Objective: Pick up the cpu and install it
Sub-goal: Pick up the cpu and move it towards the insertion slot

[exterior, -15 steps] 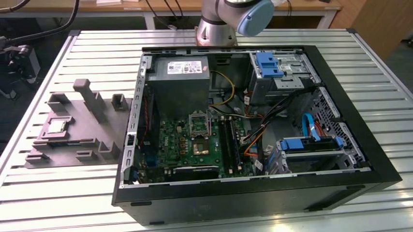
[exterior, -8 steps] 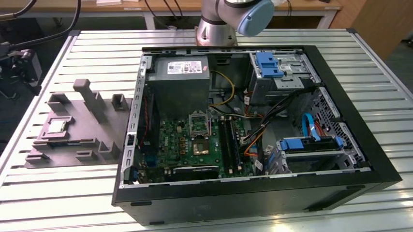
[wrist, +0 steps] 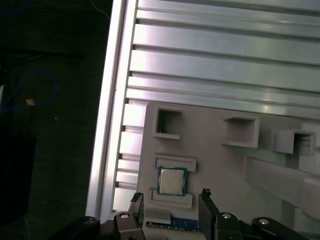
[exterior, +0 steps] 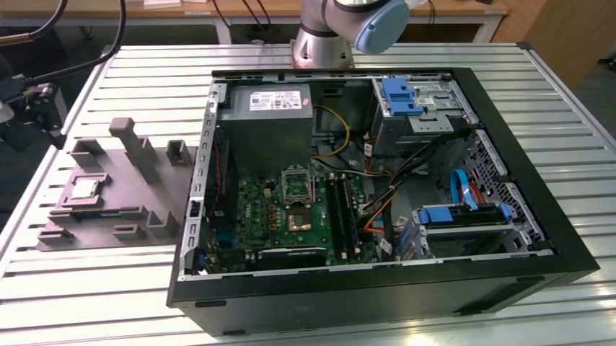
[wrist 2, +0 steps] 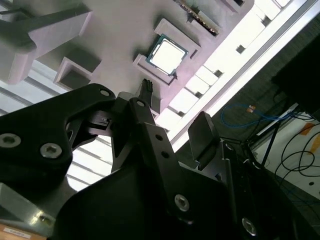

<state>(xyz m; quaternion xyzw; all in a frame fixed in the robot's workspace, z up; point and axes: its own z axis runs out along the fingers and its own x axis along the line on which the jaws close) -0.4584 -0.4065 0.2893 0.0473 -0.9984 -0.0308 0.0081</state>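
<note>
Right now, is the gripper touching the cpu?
Apart. In the first wrist view the cpu lies in its recess on the grey holder, and the open gripper has bare holder showing between its jaws and the chip.

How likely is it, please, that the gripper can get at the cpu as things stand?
Probably yes: the cpu lies uncovered in its recess in the grey holder, and the open gripper hangs near it with nothing between.
</note>
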